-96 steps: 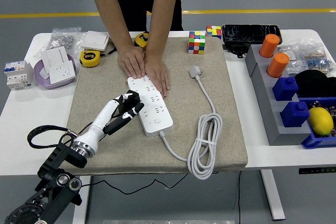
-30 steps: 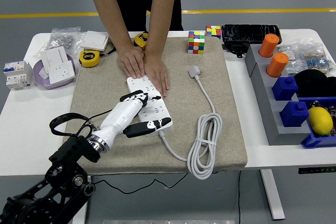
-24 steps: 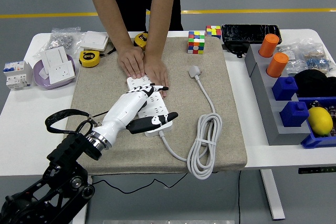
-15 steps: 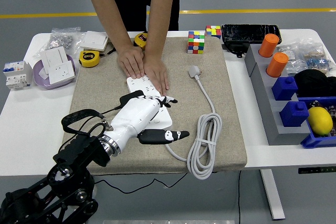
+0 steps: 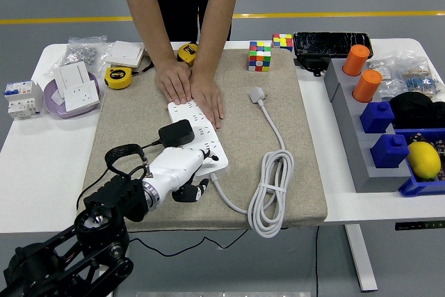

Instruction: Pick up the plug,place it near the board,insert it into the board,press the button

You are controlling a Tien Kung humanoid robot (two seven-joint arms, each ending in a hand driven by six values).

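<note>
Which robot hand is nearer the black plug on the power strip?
Left. The left hand sits just below the black plug, at the power strip's near end. The right hand is out of view.

A white power strip (image 5: 201, 137) lies flat mid-mat, its white plug (image 5: 259, 94) resting unplugged toward the mat's far edge, cable (image 5: 270, 196) coiled near the front edge.

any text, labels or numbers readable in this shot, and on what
None can be read for certain.
Yellow tape measure: dark label on its face, print too small.
Second tape measure: label blurred, half hidden by the person's arm.
Breaker: blue markings, illegible.
Power strip: no legible marking.
Table frame panel: tiny marks, unreadable.
Rubik's cubes: colours only.
</note>
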